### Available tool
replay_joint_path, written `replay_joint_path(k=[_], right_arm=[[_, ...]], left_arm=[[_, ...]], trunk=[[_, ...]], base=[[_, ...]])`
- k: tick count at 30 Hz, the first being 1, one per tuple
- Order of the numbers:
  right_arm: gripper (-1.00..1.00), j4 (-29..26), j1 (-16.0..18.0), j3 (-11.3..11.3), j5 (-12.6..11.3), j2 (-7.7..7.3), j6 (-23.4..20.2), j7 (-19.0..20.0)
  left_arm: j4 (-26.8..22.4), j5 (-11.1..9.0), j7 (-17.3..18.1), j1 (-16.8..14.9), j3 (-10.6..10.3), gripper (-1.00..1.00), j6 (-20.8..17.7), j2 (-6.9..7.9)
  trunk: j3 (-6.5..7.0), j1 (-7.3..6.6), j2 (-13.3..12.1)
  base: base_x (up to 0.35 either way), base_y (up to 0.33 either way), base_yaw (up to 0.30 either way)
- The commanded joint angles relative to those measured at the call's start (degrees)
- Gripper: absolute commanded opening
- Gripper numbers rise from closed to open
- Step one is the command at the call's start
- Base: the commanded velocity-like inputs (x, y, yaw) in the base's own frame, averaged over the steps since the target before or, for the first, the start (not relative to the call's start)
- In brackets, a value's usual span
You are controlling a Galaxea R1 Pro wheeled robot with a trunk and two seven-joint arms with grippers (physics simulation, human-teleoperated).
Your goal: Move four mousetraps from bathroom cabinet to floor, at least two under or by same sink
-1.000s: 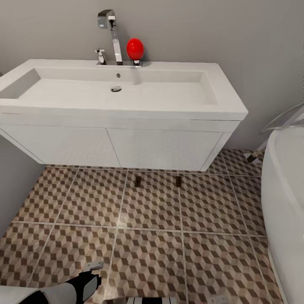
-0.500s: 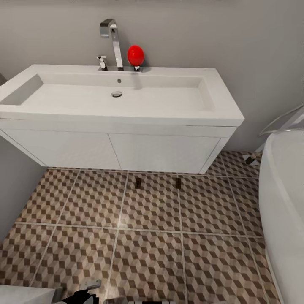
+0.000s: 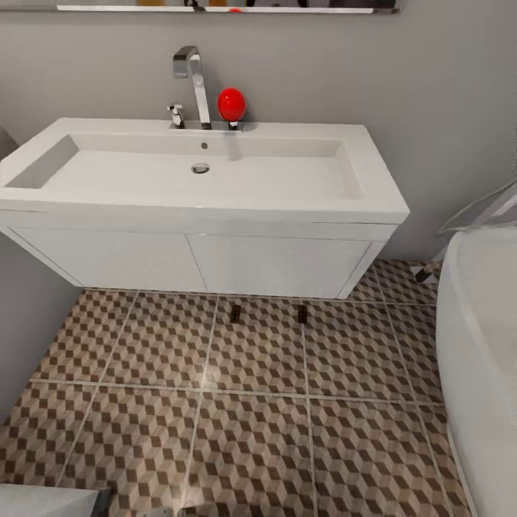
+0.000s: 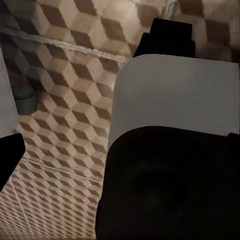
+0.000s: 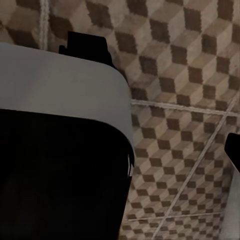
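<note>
Two mousetraps lie on the patterned bathroom floor (image 3: 251, 438) just in front of the white vanity, one (image 3: 235, 313) left of the other (image 3: 302, 313), each a tiny dark-brown board. Above them is the sink (image 3: 208, 169) with its chrome tap (image 3: 189, 79). The cabinet is in view. My left gripper (image 4: 120, 160) hangs over the tiles, a dark fingertip (image 4: 10, 160) at the frame's edge, nothing between the fingers. My right gripper (image 5: 120, 160) is the same, with one fingertip (image 5: 233, 150) showing. Both look open and empty.
A white bathtub (image 3: 481, 359) fills the right side. A red egg-shaped object (image 3: 231, 104) stands beside the tap. A grey wall (image 3: 29, 309) closes the left. My own grey and black body (image 4: 170, 150) blocks much of both wrist views.
The head view has pulled back and tilted up, so the sink sits lower in frame. My left arm and gripper have dropped below the bottom edge. The two mousetraps have not moved.
</note>
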State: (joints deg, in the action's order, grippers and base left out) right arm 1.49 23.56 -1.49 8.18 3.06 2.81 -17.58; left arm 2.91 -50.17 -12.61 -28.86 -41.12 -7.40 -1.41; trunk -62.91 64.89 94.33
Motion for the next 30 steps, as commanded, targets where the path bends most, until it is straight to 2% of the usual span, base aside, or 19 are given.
replay_joint_path(k=[1, 6, 15, 30], right_arm=[[1.0, 0.0, -0.1, 0.0, 0.0, 0.0, 0.0, 0.0], [1.0, 0.0, -0.4, 0.0, -0.1, 0.04, 0.0, 0.0], [1.0, 0.3, -2.4, 0.0, -0.1, 0.18, -0.1, 0.0], [1.0, 1.1, -4.7, 0.0, -0.1, 0.16, -0.1, 0.1]], left_arm=[[0.0, 0.0, 0.3, 0.3, 0.0, 1.0, 0.0, -0.04], [0.0, 0.1, 1.9, 1.7, 0.0, 1.0, 0.0, -0.3], [0.0, 0.0, 2.6, 3.1, 0.0, 1.0, 0.0, -1.41], [0.0, 0.0, 2.7, 5.0, 0.0, 1.0, -0.1, -1.53]], trunk=[[0.19, -0.23, -0.4], [1.09, -1.32, -2.4], [2.7, -3.3, -6.0], [5.39, -6.6, -12.0]], base=[[0.0, 0.0, 0.0], [0.0, 0.0, 0.0], [0.0, 0.0, 0.0], [0.0, 0.0, 0.0]])
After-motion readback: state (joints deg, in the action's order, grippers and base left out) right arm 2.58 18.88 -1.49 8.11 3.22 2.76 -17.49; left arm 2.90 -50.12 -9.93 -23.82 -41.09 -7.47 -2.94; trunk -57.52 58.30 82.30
